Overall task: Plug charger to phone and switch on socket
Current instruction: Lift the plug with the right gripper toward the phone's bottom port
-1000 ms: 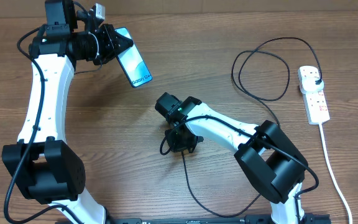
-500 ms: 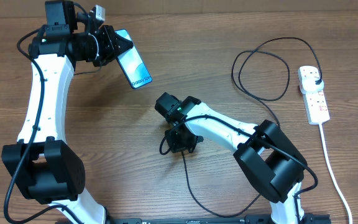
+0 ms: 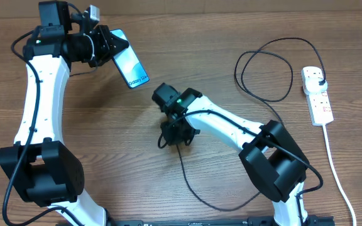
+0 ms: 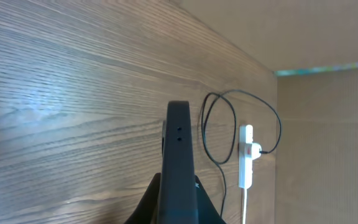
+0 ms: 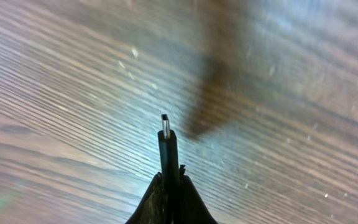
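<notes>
In the last second the right gripper (image 3: 178, 130), clamped on the connector end of the long thin black charger cable (image 3: 187, 179), rose from mid-frame toward the slim cyan-screened phone (image 3: 131, 68). The left gripper (image 3: 109, 50) gripped the phone at upper left. Insertion still looked some way off, and the white power strip (image 3: 317, 95) lay far right.

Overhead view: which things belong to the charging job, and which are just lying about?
Job: phone, held in left gripper; charger, tip end held in right gripper; power strip, with the charger's plug already in it.
Lying about: no loose items visible, just the wooden table.
</notes>
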You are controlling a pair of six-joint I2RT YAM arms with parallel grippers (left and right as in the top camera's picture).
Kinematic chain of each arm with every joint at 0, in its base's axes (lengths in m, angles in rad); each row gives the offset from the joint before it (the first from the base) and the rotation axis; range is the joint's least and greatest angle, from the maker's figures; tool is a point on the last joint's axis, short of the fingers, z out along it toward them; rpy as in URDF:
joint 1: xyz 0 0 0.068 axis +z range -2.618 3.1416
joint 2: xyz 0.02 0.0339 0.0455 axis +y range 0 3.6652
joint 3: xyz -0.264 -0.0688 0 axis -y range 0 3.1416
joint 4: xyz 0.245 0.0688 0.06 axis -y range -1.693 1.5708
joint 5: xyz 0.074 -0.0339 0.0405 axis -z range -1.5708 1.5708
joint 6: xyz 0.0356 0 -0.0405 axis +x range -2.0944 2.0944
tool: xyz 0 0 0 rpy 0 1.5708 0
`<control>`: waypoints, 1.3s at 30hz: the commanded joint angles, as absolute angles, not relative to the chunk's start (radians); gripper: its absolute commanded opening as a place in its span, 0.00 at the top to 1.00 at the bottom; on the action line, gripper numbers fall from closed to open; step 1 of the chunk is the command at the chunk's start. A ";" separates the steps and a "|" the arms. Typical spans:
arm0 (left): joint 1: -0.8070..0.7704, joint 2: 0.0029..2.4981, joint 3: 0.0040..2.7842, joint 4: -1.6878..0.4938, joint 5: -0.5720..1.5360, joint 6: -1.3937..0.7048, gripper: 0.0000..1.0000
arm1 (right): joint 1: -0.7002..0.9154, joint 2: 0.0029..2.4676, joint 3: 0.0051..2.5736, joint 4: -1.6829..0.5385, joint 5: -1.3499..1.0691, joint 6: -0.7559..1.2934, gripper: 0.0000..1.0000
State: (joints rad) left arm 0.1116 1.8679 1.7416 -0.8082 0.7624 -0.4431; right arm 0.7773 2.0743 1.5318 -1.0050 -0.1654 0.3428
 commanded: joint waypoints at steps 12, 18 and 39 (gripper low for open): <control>0.179 1.857 1.751 -0.739 0.933 -0.488 0.96 | 0.507 2.083 1.604 -0.704 -1.110 0.211 0.96; 0.179 1.857 1.751 -0.604 1.118 -0.583 0.96 | 0.437 2.083 1.604 -0.408 -1.572 0.212 0.96; 0.176 1.857 1.751 -0.354 1.325 -0.730 0.96 | 0.431 2.083 1.604 -0.187 -1.569 0.314 0.96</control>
State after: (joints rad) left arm 0.1776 1.8679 1.7409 -0.3439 1.3060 -0.7738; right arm 0.4282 2.0754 1.5848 -0.2108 -1.5368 0.3145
